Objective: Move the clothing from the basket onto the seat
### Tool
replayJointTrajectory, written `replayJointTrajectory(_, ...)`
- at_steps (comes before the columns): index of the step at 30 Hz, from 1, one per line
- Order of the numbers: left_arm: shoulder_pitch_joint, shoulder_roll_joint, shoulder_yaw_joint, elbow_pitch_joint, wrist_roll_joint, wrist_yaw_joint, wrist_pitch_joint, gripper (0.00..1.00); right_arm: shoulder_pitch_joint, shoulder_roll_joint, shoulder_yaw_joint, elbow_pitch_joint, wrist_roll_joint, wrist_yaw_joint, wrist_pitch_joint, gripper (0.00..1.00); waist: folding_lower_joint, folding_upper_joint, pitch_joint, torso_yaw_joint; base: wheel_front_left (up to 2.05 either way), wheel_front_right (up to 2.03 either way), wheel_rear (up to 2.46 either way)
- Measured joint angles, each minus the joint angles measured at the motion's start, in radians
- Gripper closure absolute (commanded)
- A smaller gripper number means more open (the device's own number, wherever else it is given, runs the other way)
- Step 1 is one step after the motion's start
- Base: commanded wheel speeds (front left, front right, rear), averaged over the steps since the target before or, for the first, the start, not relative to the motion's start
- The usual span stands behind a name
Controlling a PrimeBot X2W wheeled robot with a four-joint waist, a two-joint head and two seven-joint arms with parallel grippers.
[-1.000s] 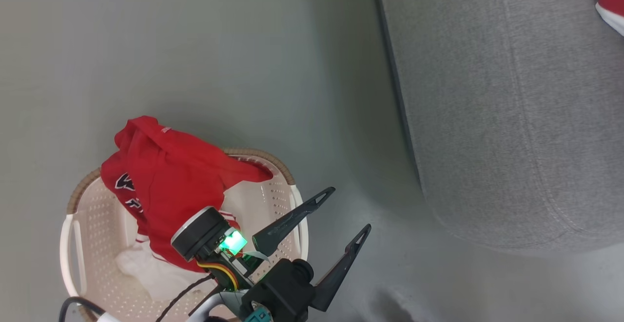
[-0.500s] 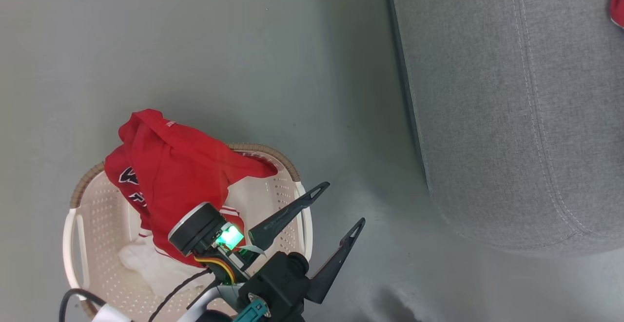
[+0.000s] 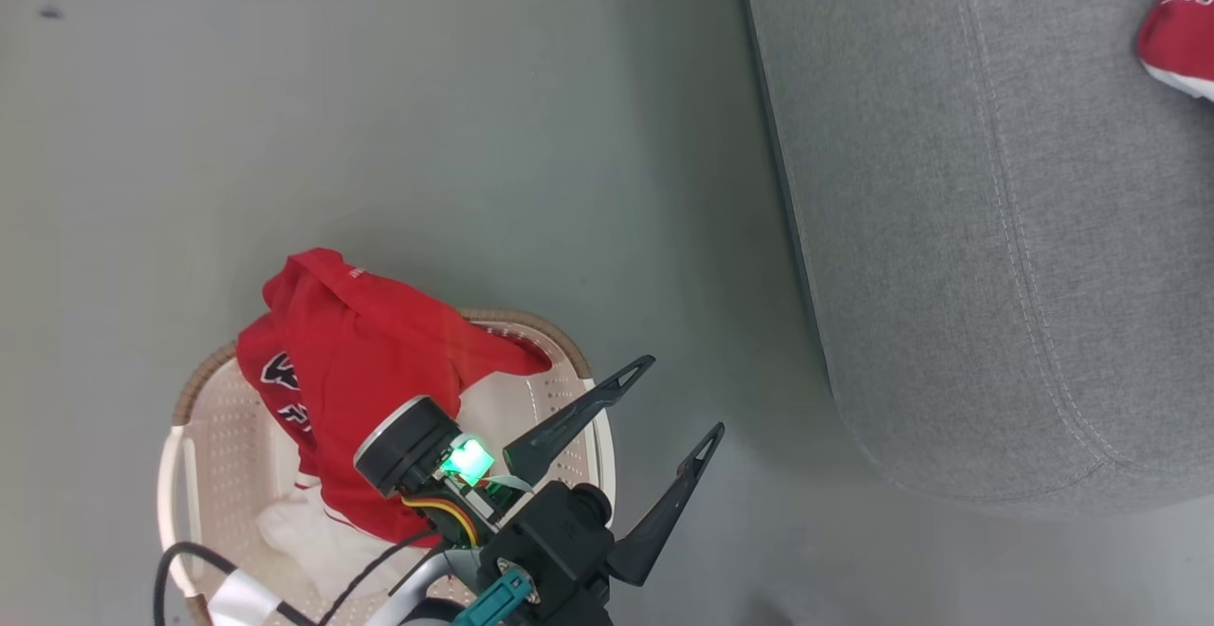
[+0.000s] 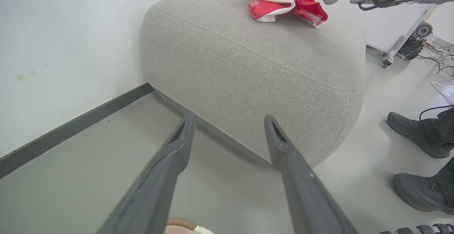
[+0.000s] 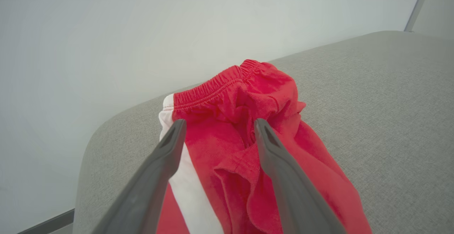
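Note:
A red jersey [image 3: 365,360] with a black-and-white print hangs over the far rim of the cream basket [image 3: 204,417], with a white cloth beneath it. My left gripper [image 3: 681,395] stands open over the floor just right of the basket, nothing between its fingers; in its own view the left gripper [image 4: 230,117] points at the grey seat [image 4: 248,67]. Red shorts [image 5: 241,127] with a white stripe lie crumpled on the seat [image 5: 372,102]. My right gripper [image 5: 220,122] is open right above them. The shorts [image 3: 1176,38] also show at the seat's [image 3: 996,228] far right.
Grey floor [image 3: 427,133] lies between basket and seat. A white wall with a dark baseboard [image 4: 71,127] runs behind the seat. A person's dark shoes [image 4: 418,134] stand on the floor to the seat's right, near cables and a wheeled stand [image 4: 404,39].
The head camera has shifted, so the basket sits a little more to the right and more of the shorts shows. The left gripper stays open by the basket.

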Motion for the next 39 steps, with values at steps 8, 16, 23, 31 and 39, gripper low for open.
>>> replayJointTrajectory(8,0.001,-0.034,0.015,0.060,-0.015,0.019,-0.044,0.00,0.070,0.023,0.024,0.002,-0.030,0.000,-0.009,0.00,0.0000,-0.0001,-0.075,0.020,0.00,0.00,0.00)
replayJointTrajectory(16,0.018,-0.060,0.039,0.115,-0.057,0.048,-0.087,0.00,0.165,0.067,0.058,-0.058,-0.087,0.000,-0.010,0.00,-0.0001,-0.0001,-0.169,0.047,0.00,0.00,0.00)
replayJointTrajectory(23,0.081,-0.073,0.062,0.153,-0.073,0.082,-0.111,0.00,0.259,0.090,0.073,-0.167,-0.135,-0.002,-0.010,0.00,-0.0001,-0.0001,-0.260,0.072,0.00,0.00,0.00)
replayJointTrajectory(31,0.153,-0.081,0.098,0.184,-0.115,0.125,-0.137,0.00,0.398,0.151,0.102,-0.306,-0.172,-0.015,-0.013,0.00,-0.0001,-0.0001,-0.364,0.099,0.00,0.00,0.00)
replayJointTrajectory(39,0.220,-0.085,0.141,0.200,-0.131,0.152,-0.154,0.00,0.542,0.191,0.130,-0.418,-0.204,-0.027,-0.014,0.00,-0.0002,-0.0001,-0.459,0.127,0.00,0.00,0.00)
